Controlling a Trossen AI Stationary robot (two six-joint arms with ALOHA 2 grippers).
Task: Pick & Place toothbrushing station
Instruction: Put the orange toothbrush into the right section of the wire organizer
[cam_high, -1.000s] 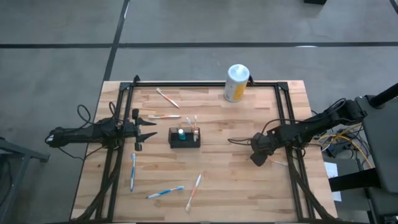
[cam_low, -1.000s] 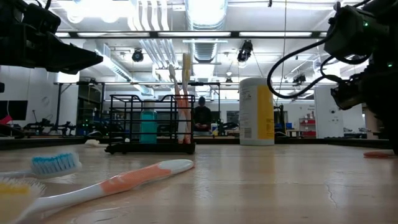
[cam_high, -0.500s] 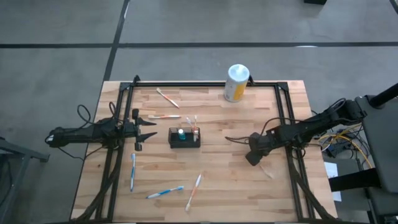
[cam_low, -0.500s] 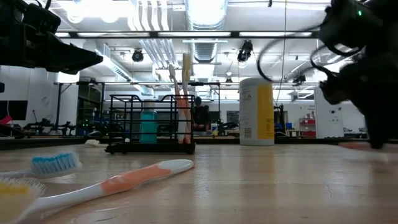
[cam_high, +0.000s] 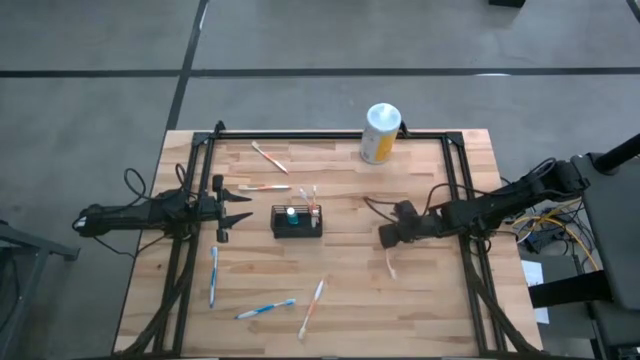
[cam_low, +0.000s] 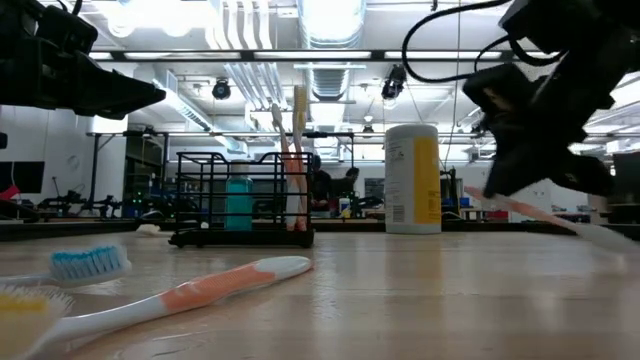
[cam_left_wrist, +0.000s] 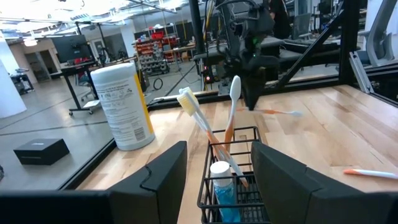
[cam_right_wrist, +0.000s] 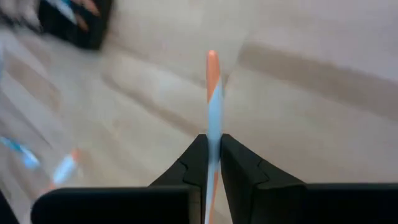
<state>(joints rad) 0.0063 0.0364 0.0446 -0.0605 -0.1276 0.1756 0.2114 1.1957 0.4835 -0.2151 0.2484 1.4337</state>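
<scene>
High view: the toothbrushing station (cam_high: 297, 221) stands at centre tabletop (cam_high: 350, 300). At its three o'clock, well apart, the right hand (cam_high: 388, 238) carries a toothbrush (cam_high: 390, 264), presumably for delivery into the basket.

Low view: that brush hangs clear of the tabletop.

Left wrist view: the left hand (cam_left_wrist: 217, 171), fingers apart, waits at the basket's nine o'clock.

Right wrist view: fingers clamped on the brush handle.

text: none legible | canister (cam_left_wrist: 122, 107) label: print too small to read
</scene>
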